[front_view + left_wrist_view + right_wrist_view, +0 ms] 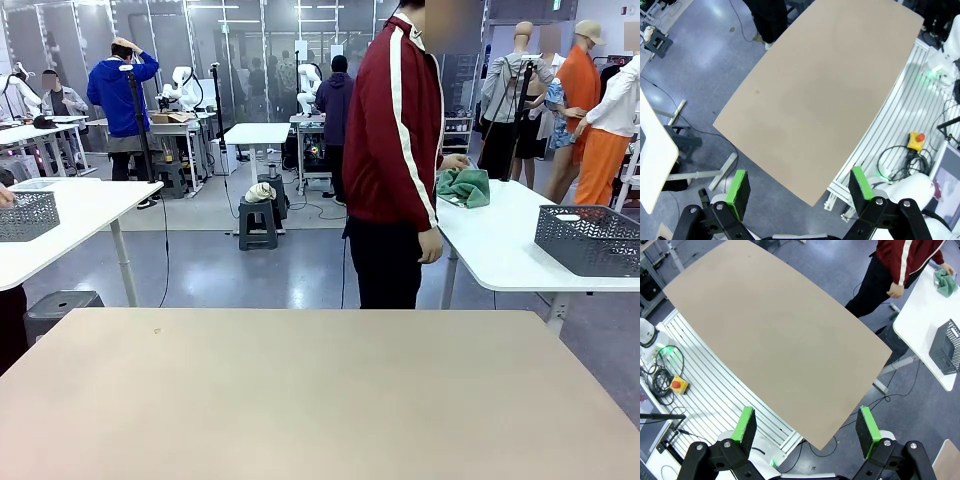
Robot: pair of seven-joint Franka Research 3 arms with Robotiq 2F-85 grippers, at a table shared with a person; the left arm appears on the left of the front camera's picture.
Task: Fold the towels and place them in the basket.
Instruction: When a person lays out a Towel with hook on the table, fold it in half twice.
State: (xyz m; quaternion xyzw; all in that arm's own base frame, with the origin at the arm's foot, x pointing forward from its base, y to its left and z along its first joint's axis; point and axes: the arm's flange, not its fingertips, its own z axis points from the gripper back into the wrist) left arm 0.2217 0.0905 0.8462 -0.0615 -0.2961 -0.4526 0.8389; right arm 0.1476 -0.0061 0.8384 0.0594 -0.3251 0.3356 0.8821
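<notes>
A crumpled sea-green towel [463,187] lies on a white side table [500,250] to the right, behind my beige table [320,390]. A person in a red jacket [395,130] stands there with a hand on it. The dark grey mesh basket [590,240] sits on the same white table, nearer its right end. The right wrist view shows the towel [944,281] and the basket [946,347] at its right edge. The cream-white towel lies on a stool in the background. My left gripper [799,190] and right gripper [805,427] hang open high above the beige table, holding nothing.
A second grey mesh basket [25,215] stands on another white table at the far left. Below the wrists run the slatted robot base [715,390], cables and a yellow emergency-stop box [916,140]. Stools and other work tables stand farther back.
</notes>
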